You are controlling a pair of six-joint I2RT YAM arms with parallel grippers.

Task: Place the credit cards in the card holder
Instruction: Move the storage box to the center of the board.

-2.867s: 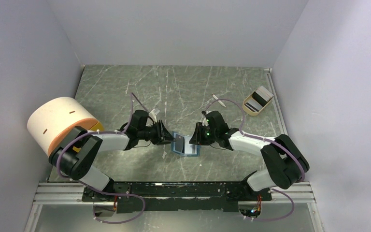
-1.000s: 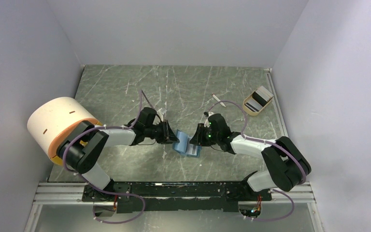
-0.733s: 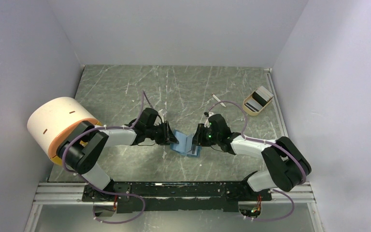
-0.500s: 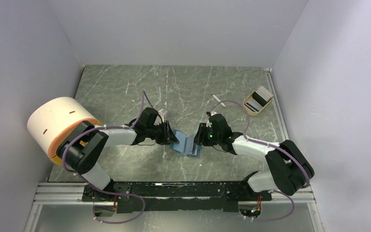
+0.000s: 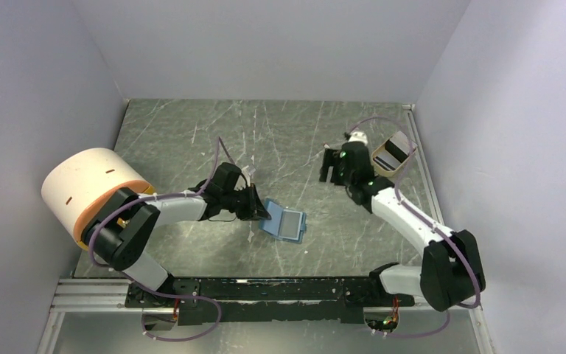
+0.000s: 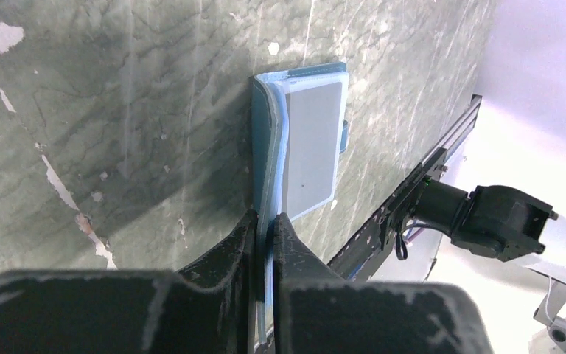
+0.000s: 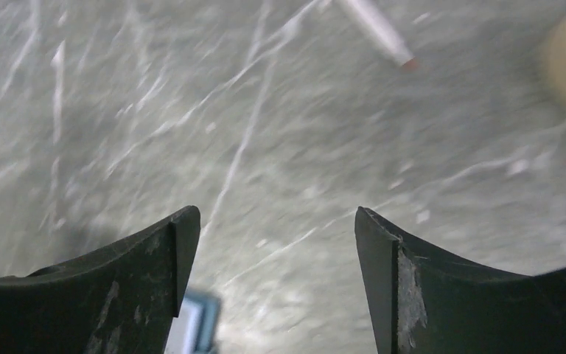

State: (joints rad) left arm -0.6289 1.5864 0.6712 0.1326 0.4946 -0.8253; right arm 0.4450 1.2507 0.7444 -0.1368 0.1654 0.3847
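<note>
Right pincer [image 5: 330,164] has left the card holder [image 5: 286,223], where it sat half a second ago, and swung out toward the far-right corner; its jaws now stand wide apart with nothing between them. The left pincer [image 6: 265,221] has clamped down and is closed on the holder's nearest edge.

On the bench [image 5: 191,140] the holder lies mid-front, opened out, with a grey card [image 6: 311,144] lying flat on its inner panel. Whether that card is fully seated in a slot I cannot tell. The case looks light, soft and floppy, so it probably needs that pinch on its edge to keep it from sliding or folding shut while a card is pushed in.

The tan tray [image 5: 378,164] sits near the right wall, just beside the right pincer, with the remaining credit cards [image 5: 394,146] apparently leaning inside it. They should be thin, stiff and slick. The exposed top edge looks like the best hold, across the flat faces.

A white stick [image 7: 379,29] lies nearby, apart from the tray.
</note>
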